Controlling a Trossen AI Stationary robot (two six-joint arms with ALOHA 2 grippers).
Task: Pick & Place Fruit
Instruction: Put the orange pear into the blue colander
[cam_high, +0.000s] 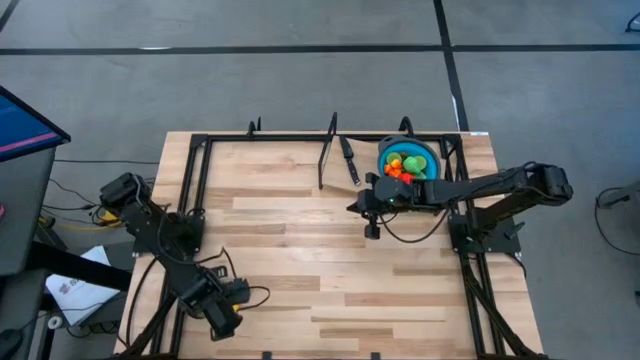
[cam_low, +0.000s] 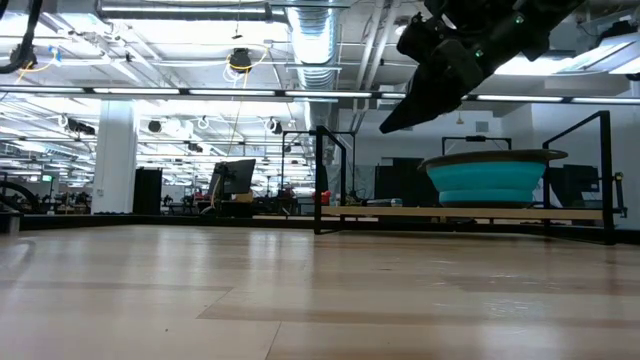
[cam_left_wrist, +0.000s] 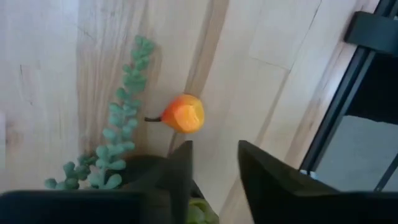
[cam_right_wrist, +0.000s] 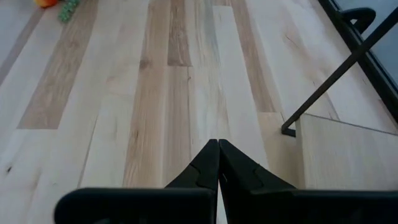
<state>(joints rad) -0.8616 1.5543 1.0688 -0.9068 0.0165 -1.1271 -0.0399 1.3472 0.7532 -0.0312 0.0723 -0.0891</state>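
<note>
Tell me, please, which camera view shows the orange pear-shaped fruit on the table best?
The left wrist view: the orange fruit lies in full sight beside a green plant sprig, just ahead of the left gripper. The right wrist view catches only its edge; the high view shows only a small bit of it, and the low view does not show it.

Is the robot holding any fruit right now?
No. The right gripper is shut on nothing, and the left gripper is open, with an orange fruit lying just beyond it.
</note>
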